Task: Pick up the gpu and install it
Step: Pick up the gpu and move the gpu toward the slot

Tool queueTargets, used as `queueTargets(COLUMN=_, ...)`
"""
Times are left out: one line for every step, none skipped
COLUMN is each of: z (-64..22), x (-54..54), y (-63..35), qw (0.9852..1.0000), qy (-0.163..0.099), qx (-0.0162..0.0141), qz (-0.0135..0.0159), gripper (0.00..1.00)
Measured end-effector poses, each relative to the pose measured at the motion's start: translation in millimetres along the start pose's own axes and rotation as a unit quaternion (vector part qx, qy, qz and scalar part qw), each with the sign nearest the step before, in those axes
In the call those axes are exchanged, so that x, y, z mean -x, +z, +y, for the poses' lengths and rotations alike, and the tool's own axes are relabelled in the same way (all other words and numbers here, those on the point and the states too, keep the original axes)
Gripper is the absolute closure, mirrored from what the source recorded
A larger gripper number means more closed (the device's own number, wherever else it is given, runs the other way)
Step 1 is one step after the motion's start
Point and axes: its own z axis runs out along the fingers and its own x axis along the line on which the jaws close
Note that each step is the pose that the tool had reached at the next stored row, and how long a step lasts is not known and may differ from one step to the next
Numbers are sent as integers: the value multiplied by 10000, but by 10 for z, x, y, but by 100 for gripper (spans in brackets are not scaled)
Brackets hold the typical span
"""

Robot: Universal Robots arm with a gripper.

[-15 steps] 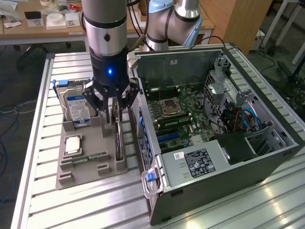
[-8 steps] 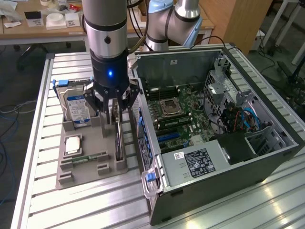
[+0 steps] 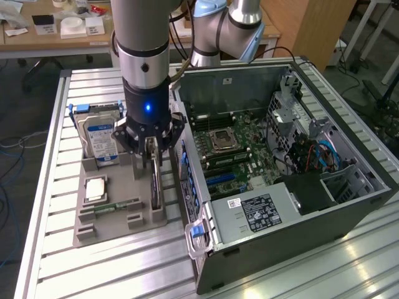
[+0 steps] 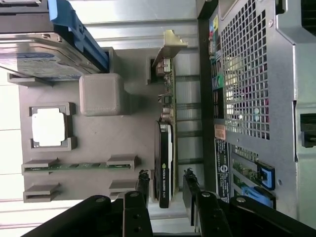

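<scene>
In the exterior view's left half, the pincer (image 3: 151, 163) hangs low over the grey holder (image 3: 112, 219) on the table (image 3: 56, 268). There the gpu (image 3: 155, 190) stands on edge in its slot, just beside the computer case (image 3: 299, 212). The wrist view shows the pincer (image 4: 165, 180) partly open, one finger on each side of the gpu (image 4: 163, 163) with a gap both sides, gripping nothing. The gaps look uneven, so closing could shove the card sideways and jam it in the slot. The fingers sit away from the metal bracket (image 4: 169, 44), so a lifted card might swing and knock the case.
</scene>
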Motion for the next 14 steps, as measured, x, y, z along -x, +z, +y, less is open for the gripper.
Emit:
queueTargets(z=2, x=0, y=18, qw=10000, qy=0, qx=0, qz=0, gripper=58)
queueTargets(z=6, x=-1, y=37, qw=10000, qy=0, qx=0, qz=1, gripper=58)
queueTargets(z=10, x=-1, y=56, qw=10000, qy=1, qx=0, qz=1, gripper=58)
queueTargets(z=15, x=-2, y=75, qw=10000, qy=0, qx=0, qz=1, gripper=58)
queueTargets(z=21, x=-2, y=92, qw=10000, qy=0, qx=0, qz=2, gripper=58)
queueTargets(z=28, x=-3, y=108, qw=10000, qy=0, qx=0, qz=2, gripper=58)
queueTargets(z=29, x=-2, y=112, qw=10000, qy=0, qx=0, qz=2, gripper=58)
queueTargets(z=29, x=-2, y=112, qw=10000, qy=-1, qx=0, qz=2, gripper=58)
queueTargets(z=29, x=-2, y=112, qw=10000, qy=-1, qx=0, qz=2, gripper=58)
queueTargets(z=29, x=-3, y=112, qw=10000, qy=0, qx=0, qz=2, gripper=58)
queueTargets(z=31, x=-3, y=113, qw=10000, qy=0, qx=0, qz=2, gripper=58)
queueTargets(z=41, x=-5, y=117, qw=10000, qy=1, qx=0, qz=1, gripper=58)
queueTargets(z=55, x=-5, y=122, qw=10000, qy=0, qx=1, qz=1, gripper=58)
queueTargets(z=72, x=-5, y=127, qw=10000, qy=0, qx=0, qz=2, gripper=58)
